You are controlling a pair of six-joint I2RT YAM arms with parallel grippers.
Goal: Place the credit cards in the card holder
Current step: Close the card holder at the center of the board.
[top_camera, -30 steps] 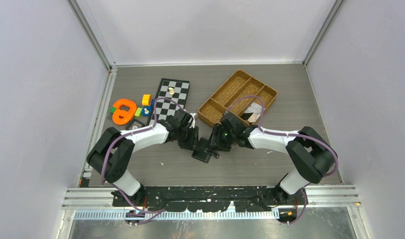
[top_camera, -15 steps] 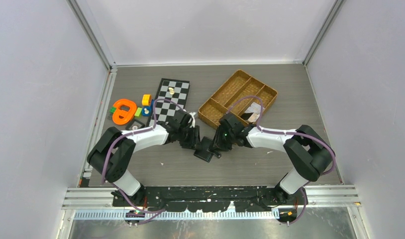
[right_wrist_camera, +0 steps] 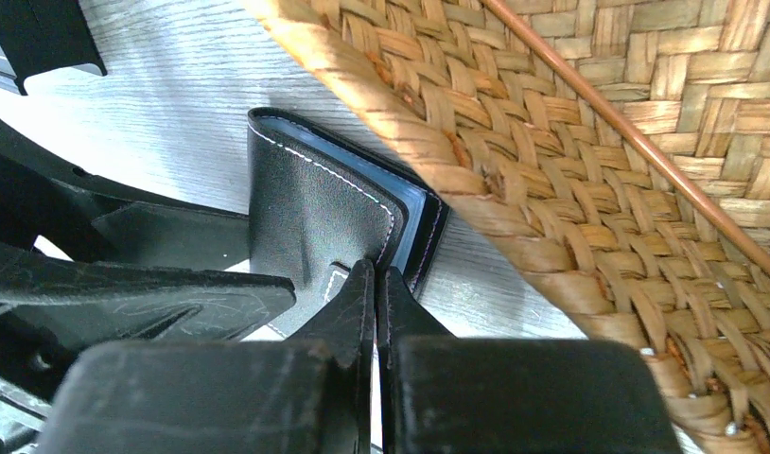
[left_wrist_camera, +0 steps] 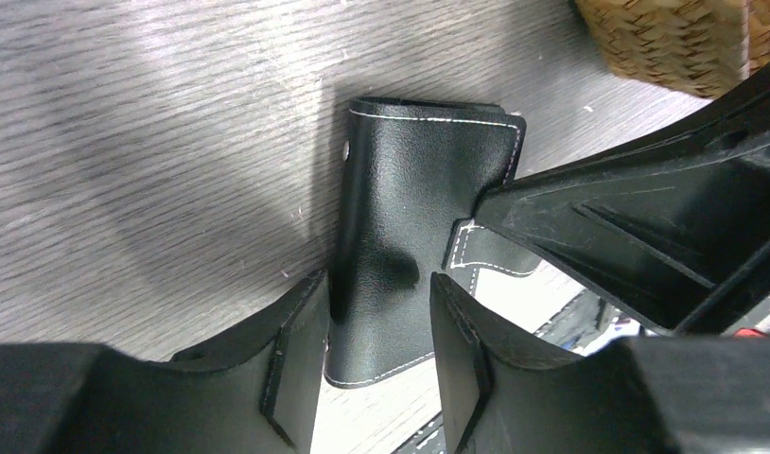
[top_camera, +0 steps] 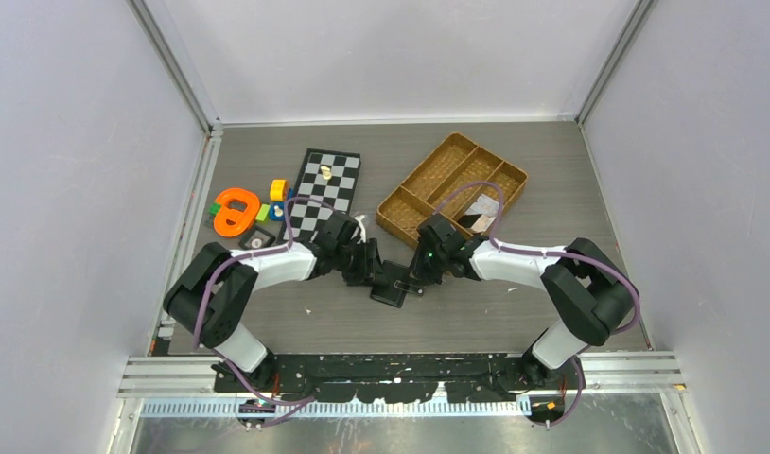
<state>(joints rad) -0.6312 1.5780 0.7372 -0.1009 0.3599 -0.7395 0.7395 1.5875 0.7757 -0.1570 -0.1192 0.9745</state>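
Left claw (left_wrist_camera: 379,291) half spread around the card holder (left_wrist_camera: 410,180), grip unclear; right claw (right_wrist_camera: 375,284) pressed together, tips against it.

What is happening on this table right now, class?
A robot is working on the folded black card holder at mid-table. The left claw straddles it; whether it presses is unclear. The right claw is shut, tips at the holder's strap. The credit cards lie in the woven tray, not yet loaded.
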